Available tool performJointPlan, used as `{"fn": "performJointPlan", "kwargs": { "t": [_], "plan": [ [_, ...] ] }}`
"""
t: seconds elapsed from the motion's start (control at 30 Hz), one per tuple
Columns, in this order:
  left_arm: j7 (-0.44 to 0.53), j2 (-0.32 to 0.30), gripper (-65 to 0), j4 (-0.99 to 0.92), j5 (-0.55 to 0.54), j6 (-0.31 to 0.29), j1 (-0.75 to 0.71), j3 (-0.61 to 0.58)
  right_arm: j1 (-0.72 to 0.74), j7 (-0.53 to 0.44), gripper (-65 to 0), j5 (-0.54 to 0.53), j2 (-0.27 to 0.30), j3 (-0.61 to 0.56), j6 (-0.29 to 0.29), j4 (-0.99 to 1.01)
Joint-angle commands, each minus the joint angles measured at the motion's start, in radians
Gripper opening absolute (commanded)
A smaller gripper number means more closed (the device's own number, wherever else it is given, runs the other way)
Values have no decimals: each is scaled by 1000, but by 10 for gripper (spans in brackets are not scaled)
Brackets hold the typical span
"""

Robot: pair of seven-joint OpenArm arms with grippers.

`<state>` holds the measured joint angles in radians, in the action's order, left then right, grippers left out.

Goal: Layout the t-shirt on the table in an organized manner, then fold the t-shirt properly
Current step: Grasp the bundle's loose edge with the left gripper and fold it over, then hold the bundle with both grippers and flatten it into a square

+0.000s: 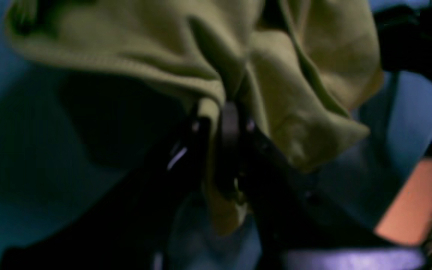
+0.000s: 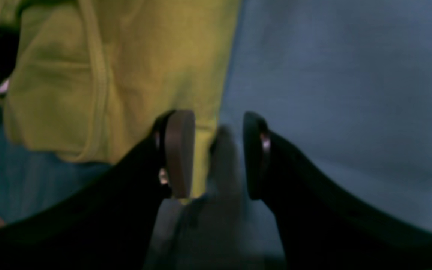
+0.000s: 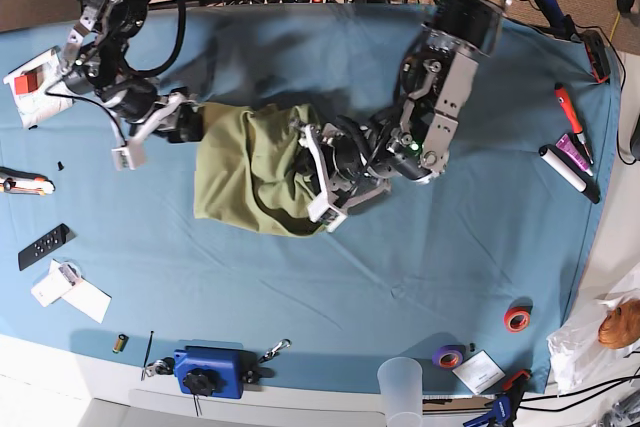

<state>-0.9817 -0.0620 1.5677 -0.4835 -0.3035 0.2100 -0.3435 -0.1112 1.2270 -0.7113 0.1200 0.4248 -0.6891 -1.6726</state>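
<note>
**Green t-shirt bunched above mid-table, one gripper pinching it**

Near edge: a blue box and a clear cup are sitting along it; two tape rolls are lying toward the near right corner.

Middle: the t-shirt is hanging crumpled above the table. The left gripper is clenching a fold of the shirt's right side. The right gripper is hovering at the shirt's left edge, jaws spread apart, grasping nothing.

Right edge: markers are lying there.
</note>
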Motion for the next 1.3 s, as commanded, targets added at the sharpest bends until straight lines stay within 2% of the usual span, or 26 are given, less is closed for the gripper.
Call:
{"fn": "performJointPlan", "kwargs": {
  "t": [0.0, 0.07, 0.13, 0.27, 0.37, 0.53, 0.6, 0.73, 0.87, 0.93, 1.07, 1.17, 1.27],
  "plan": [
    [31, 0, -650, 16, -26, -32, 39, -27, 11, -9, -432, -33, 10, -34, -9, -16],
    [33, -14, -650, 16, -22, -64, 71, -79, 11, -9, -432, -31, 10, -115, -9, -16],
    [48, -19, -650, 16, 9, -64, 99, -121, 11, -17, -432, -26, 10, -198, -9, -16],
    [74, -19, -650, 16, 129, -16, 154, -158, 10, -24, -432, 23, 10, -321, -9, -16],
    [74, -24, -650, 16, 197, 21, 186, -158, 2, -24, -432, 50, 10, -352, -9, -16],
    [136, -40, -650, -8, 214, 14, 227, -158, -44, -27, -432, 46, 7, -352, -9, -16],
    [160, -35, -650, -57, 188, -14, 246, -158, -65, -27, -432, 45, 5, -352, -9, -16],
    [253, -32, -650, -199, 137, -118, 285, -158, -95, -26, -432, 39, 5, -352, -9, -16],
    [271, -22, -650, -275, 132, -124, 317, -158, -110, -11, -432, 30, 5, -352, -9, -16],
    [269, -12, -650, -280, 131, -125, 324, -158, -110, 26, -432, -29, 8, -352, -9, -16],
    [269, 21, -650, -280, 132, -125, 343, -158, -110, 169, -432, -246, 8, -352, -9, -17],
    [269, 50, -650, -280, 132, -125, 353, -158, -110, 169, -432, -362, 8, -352, -9, -17],
    [285, 77, -650, -280, 133, -125, 356, -158, -110, 169, -432, -408, 13, -351, -9, -17]
  ]
}}
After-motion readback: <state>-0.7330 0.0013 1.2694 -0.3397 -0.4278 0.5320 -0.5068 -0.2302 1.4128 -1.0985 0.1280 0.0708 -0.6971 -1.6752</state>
